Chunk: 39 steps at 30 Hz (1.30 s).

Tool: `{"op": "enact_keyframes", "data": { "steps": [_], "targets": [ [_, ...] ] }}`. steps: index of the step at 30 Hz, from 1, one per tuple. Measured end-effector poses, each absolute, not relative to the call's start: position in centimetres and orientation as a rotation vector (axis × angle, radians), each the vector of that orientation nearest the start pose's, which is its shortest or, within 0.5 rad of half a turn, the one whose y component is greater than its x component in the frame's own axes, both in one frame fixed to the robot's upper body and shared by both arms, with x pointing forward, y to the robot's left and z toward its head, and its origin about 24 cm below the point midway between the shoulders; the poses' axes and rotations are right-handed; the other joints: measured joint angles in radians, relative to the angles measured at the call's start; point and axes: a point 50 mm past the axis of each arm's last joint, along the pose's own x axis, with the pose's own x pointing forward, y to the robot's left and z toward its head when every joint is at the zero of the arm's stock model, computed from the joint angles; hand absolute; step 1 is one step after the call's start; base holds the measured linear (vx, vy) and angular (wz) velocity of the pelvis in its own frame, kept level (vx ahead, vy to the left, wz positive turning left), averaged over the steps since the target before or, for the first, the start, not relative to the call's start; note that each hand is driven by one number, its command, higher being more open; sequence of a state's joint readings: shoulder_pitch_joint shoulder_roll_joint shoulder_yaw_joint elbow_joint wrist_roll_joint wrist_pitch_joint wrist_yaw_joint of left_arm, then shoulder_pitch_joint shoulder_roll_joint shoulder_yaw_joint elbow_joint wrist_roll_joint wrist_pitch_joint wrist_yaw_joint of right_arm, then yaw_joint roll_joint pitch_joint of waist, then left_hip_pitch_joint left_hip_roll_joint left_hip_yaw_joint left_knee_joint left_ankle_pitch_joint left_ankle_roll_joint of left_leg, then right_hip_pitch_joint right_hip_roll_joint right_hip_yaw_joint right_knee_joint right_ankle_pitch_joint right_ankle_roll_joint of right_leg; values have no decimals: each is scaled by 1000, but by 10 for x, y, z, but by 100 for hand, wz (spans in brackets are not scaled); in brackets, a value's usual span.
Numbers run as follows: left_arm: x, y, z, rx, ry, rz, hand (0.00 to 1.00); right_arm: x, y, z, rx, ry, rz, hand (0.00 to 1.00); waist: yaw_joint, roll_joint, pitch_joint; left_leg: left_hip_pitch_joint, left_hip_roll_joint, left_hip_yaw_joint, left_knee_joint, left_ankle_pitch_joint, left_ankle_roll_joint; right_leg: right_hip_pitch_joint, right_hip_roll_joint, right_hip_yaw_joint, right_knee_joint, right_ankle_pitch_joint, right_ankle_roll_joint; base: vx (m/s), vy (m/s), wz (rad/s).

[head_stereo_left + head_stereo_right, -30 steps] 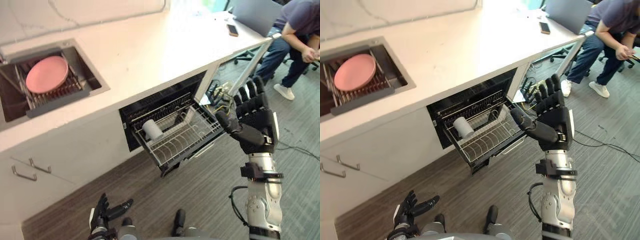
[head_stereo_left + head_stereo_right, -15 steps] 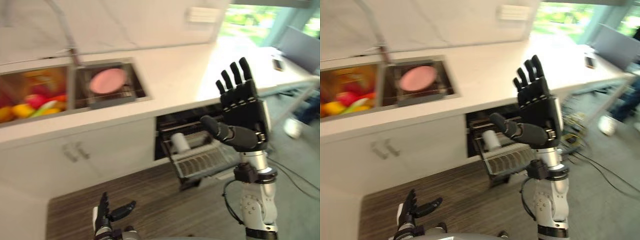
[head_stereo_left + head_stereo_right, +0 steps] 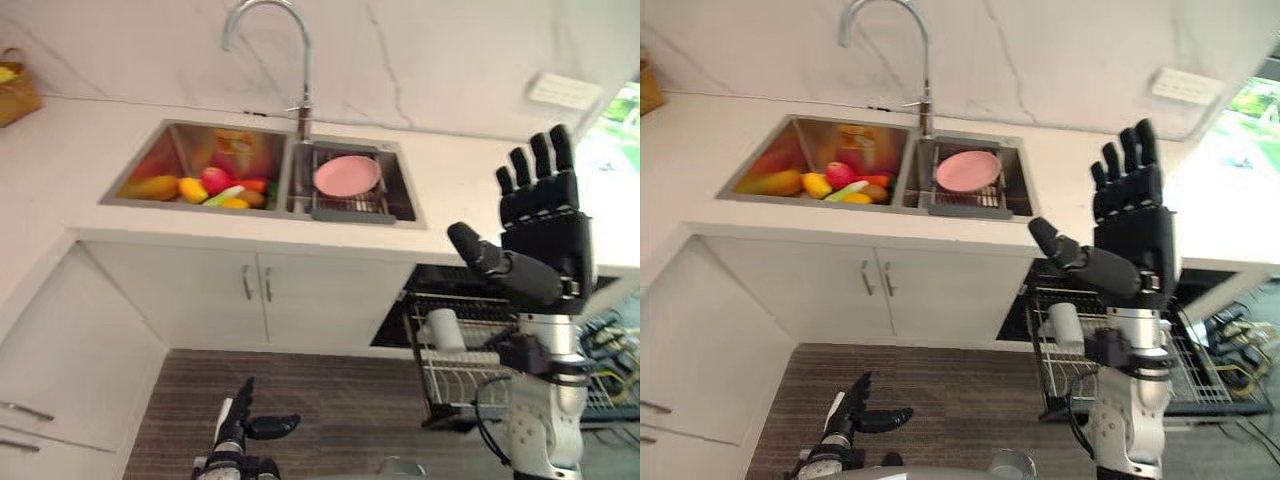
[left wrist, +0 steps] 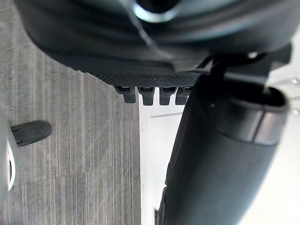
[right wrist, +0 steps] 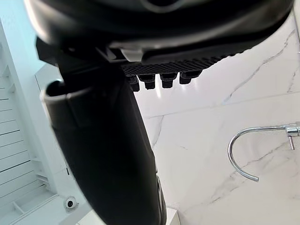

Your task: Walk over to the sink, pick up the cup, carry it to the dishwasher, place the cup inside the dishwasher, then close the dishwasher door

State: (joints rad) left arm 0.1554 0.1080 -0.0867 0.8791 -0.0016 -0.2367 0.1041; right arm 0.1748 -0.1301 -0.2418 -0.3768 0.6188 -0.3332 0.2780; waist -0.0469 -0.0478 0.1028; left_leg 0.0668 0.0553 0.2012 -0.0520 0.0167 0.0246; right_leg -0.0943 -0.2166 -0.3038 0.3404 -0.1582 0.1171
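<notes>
The cup (image 3: 1064,324) lies on its side in the drawn-out dishwasher rack (image 3: 455,378), below the tabletop (image 3: 70,150) and to the right of the sink (image 3: 180,150). It is well apart from both hands. The right robot hand (image 3: 545,245) is raised in front of the rack with its fingers straight and its thumb standing out, released and empty. Low in the head views, the left robot hand (image 3: 238,432) hangs over the floor, fingers spread and holding nothing.

In the sink's right basin a pink plate (image 3: 346,175) rests on a wire rack, and the left basin holds fruit (image 3: 200,188) under the curved tap (image 3: 305,80). The left eye view takes in a woven basket (image 3: 15,88) at the tabletop's far left.

The wrist views add different backdrops. Past the right hand's fingertips (image 5: 164,83) the tap arches against the marble wall (image 5: 225,84). Past the left hand's fingertips (image 4: 147,95) is the wood-grain floor (image 4: 70,140).
</notes>
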Motion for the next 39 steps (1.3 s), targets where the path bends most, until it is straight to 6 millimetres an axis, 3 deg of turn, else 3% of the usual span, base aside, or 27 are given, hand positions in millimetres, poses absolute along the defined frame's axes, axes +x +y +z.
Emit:
{"op": "enact_keyframes", "data": {
  "steps": [1,2,4,7,10,16,20,23,24,26,27,28,30,31,33,34,35,36,39],
  "targets": [
    [118,184,-139,160,794,82,100,193,-227,132,296,-658,25,100,0,0,4,6,3,-3,0,-2,-4,-3,9,0,-45,10,-8,161,-114,23],
    [117,188,-138,171,795,84,100,192,-229,132,299,-663,17,100,1,-12,11,14,5,-8,2,-10,-21,3,18,3,-147,73,-27,135,-117,16],
    [112,197,-140,196,818,90,100,190,-233,132,290,-680,-3,100,-3,-31,14,40,3,-13,-12,-12,-58,16,21,13,-200,208,-44,205,-224,18],
    [109,189,-142,167,828,96,100,189,-245,133,272,-684,-83,100,-3,9,15,69,59,13,-40,-2,-86,55,87,-1,-257,207,-57,229,-190,-4],
    [109,189,-142,185,826,85,100,188,-250,130,247,-670,-141,100,-7,10,17,94,84,34,-39,-22,-106,93,119,4,-296,210,-61,141,-82,-15],
    [107,192,-142,199,824,100,100,188,-249,131,211,-673,-150,100,-21,12,15,121,79,73,-38,-56,-107,118,123,40,-336,215,-54,54,28,-18],
    [108,192,-139,290,781,66,100,188,-249,131,214,-673,-149,100,-23,29,8,130,85,114,-14,-84,-108,118,136,80,-350,216,-53,47,10,-29],
    [107,192,-138,305,752,108,100,188,-248,130,218,-667,-139,100,-26,54,13,49,141,131,246,-212,-104,123,160,106,-323,179,-62,60,-26,-28],
    [107,193,-138,303,751,121,100,187,-247,129,221,-662,-137,100,-26,54,14,21,154,130,317,-224,-104,127,164,108,-323,170,-69,95,-75,-12],
    [107,192,-136,266,732,208,100,187,-243,128,214,-652,-98,100,-23,72,25,-90,205,63,620,-217,-108,171,170,115,-323,149,-94,98,-50,-6],
    [106,191,-136,249,729,236,100,187,-242,127,213,-650,-90,100,-20,75,33,-103,213,51,671,-234,-128,191,171,121,-324,141,-98,95,48,-15],
    [103,188,-136,220,726,270,100,188,-241,126,226,-650,-81,100,-6,81,30,-115,189,45,647,-273,-158,213,159,134,-327,129,-99,84,56,-17],
    [104,188,-133,214,700,280,100,189,-240,127,268,-665,-80,100,2,80,32,-171,125,46,532,-273,-141,231,124,138,-332,115,-94,89,63,-11],
    [104,188,-131,207,675,290,100,190,-240,128,278,-672,-79,100,7,80,32,-213,93,39,419,-236,-134,238,109,147,-334,105,-90,97,100,-19],
    [103,189,-125,197,630,314,100,192,-235,127,291,-670,-59,100,25,94,38,-269,100,23,341,-168,-144,249,117,176,-334,86,-75,139,166,-51],
    [103,189,-123,193,609,324,100,194,-228,126,305,-659,-29,100,44,94,37,-254,103,29,364,-133,-132,269,118,216,-340,75,-68,236,257,-83],
    [103,191,-123,188,608,332,100,196,-221,127,319,-660,9,100,53,89,35,-245,90,28,373,-128,-110,277,107,245,-340,69,-66,330,310,-105],
    [103,192,-123,184,613,334,100,197,-208,131,329,-679,87,100,50,82,22,-232,62,36,376,-129,-56,276,79,278,-332,55,-49,293,250,-74],
    [98,190,-125,125,625,413,100,196,-201,137,308,-715,169,100,48,66,15,-240,28,59,415,-125,-8,268,35,296,-321,46,-16,273,216,-25]
  ]
}}
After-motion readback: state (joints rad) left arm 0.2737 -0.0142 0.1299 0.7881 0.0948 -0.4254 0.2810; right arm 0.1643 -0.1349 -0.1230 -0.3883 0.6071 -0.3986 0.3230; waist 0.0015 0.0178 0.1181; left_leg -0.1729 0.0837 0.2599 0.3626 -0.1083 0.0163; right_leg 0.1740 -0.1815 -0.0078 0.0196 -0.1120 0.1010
